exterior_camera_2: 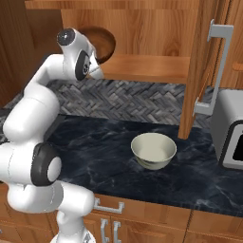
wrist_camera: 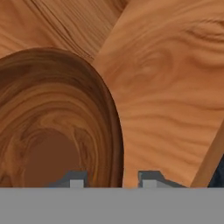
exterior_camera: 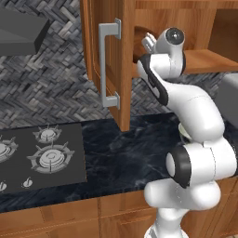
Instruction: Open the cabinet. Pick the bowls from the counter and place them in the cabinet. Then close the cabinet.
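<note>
Both doors of the wood cabinet [exterior_camera_2: 142, 66] stand open, the left door [exterior_camera: 109, 56] and the right door [exterior_camera_2: 199, 71] swung out over the counter. My gripper [wrist_camera: 113, 179] reaches inside the cabinet above the shelf, open around the rim of the dark reddish-brown wooden bowl [wrist_camera: 57, 122]. The bowl is tilted on edge, its hollow facing outward [exterior_camera_2: 102, 45]. The cream bowl [exterior_camera_2: 153, 150] sits upright on the black marble counter [exterior_camera_2: 95, 142] below the right door, apart from the arm.
A gas hob [exterior_camera: 42, 153] lies at the left of the counter under a grey hood [exterior_camera: 21, 32]. A silver appliance [exterior_camera_2: 230, 130] stands at the counter's right end. Lower wooden drawers [exterior_camera_2: 142, 218] run below the counter's front edge.
</note>
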